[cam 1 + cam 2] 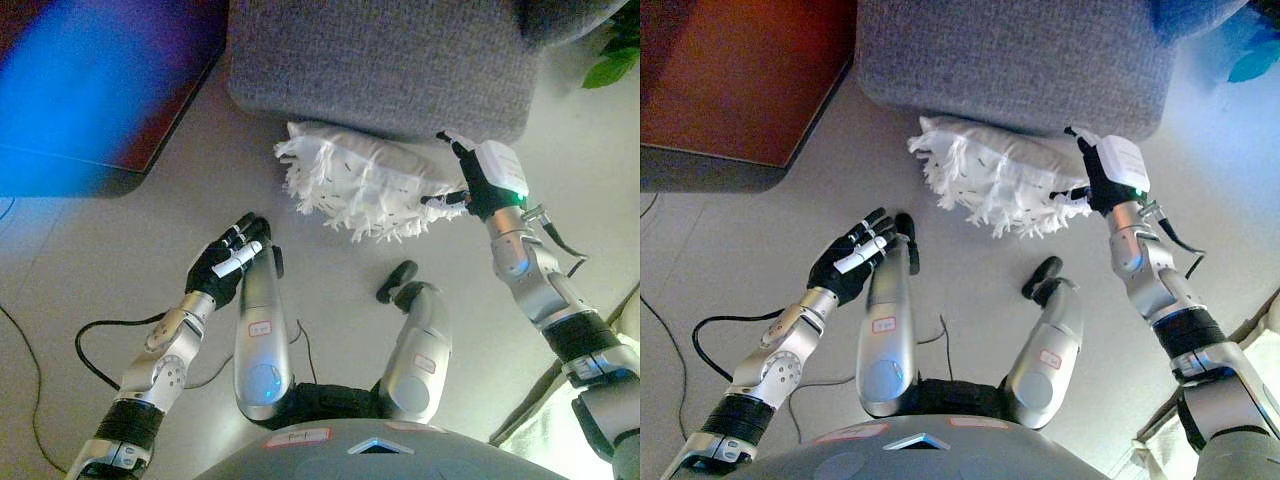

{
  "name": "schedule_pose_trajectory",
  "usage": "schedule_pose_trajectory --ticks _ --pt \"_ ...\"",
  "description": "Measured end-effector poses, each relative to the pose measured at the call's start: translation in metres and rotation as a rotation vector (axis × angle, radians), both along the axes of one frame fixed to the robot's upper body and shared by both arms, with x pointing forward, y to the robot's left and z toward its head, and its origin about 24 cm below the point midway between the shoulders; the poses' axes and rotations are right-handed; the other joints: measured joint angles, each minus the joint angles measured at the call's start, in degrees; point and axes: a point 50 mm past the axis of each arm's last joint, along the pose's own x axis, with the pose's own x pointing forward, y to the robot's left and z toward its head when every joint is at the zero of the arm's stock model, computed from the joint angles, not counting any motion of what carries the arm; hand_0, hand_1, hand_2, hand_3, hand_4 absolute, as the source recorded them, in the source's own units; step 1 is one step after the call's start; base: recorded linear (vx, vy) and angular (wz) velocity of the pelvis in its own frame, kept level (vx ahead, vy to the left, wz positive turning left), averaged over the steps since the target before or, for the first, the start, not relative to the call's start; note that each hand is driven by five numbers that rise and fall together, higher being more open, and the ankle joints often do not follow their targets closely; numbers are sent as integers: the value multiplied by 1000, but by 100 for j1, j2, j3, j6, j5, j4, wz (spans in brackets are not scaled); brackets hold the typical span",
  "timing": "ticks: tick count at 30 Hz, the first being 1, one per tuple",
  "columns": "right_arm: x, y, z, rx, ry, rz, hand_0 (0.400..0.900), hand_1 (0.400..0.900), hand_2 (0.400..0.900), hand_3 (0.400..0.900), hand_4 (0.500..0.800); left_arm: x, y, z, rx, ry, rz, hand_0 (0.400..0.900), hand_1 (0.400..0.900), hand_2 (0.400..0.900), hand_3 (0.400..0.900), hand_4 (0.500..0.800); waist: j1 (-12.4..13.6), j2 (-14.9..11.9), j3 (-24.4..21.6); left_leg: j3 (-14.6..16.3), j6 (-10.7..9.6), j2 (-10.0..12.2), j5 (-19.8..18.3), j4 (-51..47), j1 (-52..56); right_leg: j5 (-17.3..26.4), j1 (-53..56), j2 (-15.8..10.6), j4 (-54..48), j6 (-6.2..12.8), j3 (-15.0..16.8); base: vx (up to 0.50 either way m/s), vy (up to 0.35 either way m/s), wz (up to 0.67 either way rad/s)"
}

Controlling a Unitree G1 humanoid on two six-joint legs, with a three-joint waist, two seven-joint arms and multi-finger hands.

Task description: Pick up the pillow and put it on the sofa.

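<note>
The right hand is at the pillow's right end, one finger lying against its fringe; the fingers are spread and do not grip the fabric. The white, fringed pillow lies on the pale floor, pressed against the front foot of the grey sofa. The left hand hangs released, fingers straight, well apart from the pillow on its right. A dark reddish cabinet stands beyond, left of the pillow.
</note>
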Motion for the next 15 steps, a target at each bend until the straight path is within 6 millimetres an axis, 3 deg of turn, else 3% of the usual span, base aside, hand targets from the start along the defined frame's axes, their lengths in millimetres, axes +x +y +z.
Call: schedule_pose_trajectory --ticks 5,10,15 --pt "6 2 9 13 -25 0 900 900 900 900 800 7 -5 13 -28 -58 -22 900 900 900 900 800 3 78 3 128 79 43 -152 674 -658 -114 -742 -200 650 28 319 -47 91 1" --pt "22 -2 23 -11 -47 -46 900 900 900 900 800 18 -12 36 -98 -164 -46 900 900 900 900 800 29 215 41 121 207 30 -425 1726 -1631 -365 -1899 -438 1734 60 887 -35 94 5" --pt "36 -1 31 -50 -56 -72 900 900 900 900 800 21 -15 48 -147 -226 -68 900 900 900 900 800 54 258 41 -34 152 3 -550 2292 -2145 -698 -2514 -496 2499 93 1203 16 35 10"
